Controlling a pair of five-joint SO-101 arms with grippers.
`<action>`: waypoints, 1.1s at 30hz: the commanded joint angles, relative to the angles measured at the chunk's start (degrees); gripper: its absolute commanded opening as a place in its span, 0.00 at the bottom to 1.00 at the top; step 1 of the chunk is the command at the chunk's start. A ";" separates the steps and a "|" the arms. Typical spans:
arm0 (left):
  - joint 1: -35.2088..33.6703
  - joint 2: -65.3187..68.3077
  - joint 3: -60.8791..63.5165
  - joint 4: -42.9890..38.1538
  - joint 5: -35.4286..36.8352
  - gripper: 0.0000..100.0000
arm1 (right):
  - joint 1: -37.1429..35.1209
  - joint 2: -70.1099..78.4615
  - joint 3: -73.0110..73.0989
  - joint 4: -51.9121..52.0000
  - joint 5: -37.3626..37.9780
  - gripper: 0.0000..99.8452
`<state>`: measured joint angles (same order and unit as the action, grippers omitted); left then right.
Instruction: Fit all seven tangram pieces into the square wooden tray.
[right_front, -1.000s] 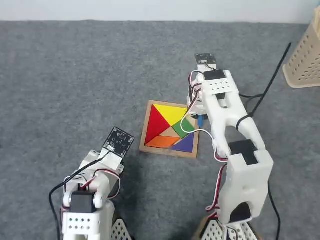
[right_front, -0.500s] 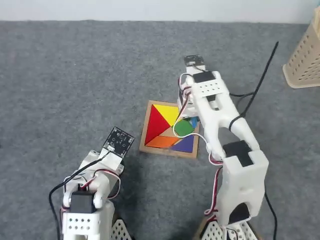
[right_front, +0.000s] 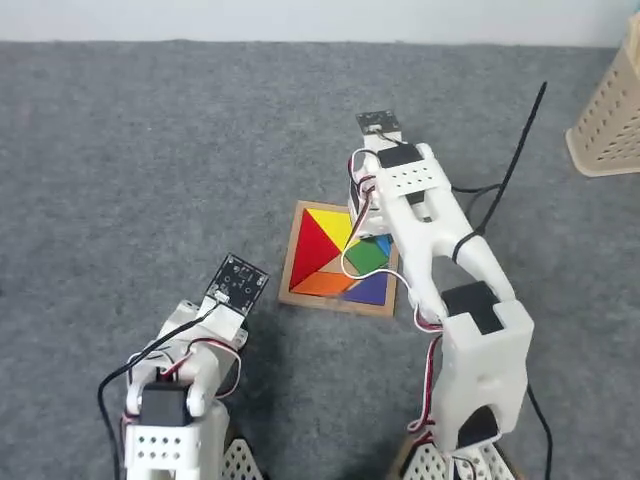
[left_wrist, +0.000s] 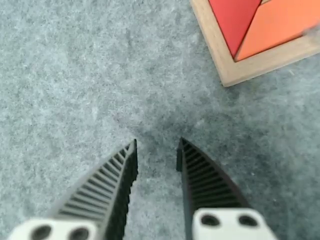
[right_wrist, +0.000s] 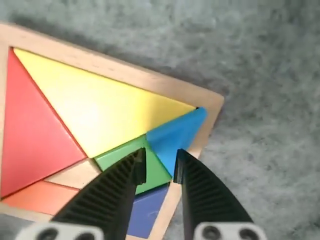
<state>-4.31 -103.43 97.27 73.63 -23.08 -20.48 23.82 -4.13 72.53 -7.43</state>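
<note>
One blue triangle (right_wrist: 175, 132) looks proud at the tray (right_wrist: 125, 74) rim; right gripper (right_wrist: 160, 151), jaws slightly apart, should nudge it inward.

Grey carpet tabletop (right_front: 150, 150) w/ wooden tray (right_front: 290, 258) mid, slatted basket (right_front: 610, 110) far corner

The right tool (right_wrist: 159, 152) sits over pieces (right_wrist: 100, 110) in the tray (right_wrist: 150, 81), perhaps touching one.

No readable text, label, number or sign anywhere.
</note>
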 joint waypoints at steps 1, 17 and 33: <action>-0.26 -1.23 -0.75 0.00 0.44 0.12 | -0.13 0.22 -1.05 -1.36 -0.53 0.10; -0.26 -1.23 -0.75 0.00 0.44 0.12 | -0.13 -9.19 -0.79 6.02 -0.44 0.10; -0.26 -1.23 -0.75 0.00 0.44 0.12 | -0.13 -41.80 35.87 -3.21 11.96 0.01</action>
<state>-4.31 -103.43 97.27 73.63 -23.08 -20.57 -8.35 23.03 74.11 2.77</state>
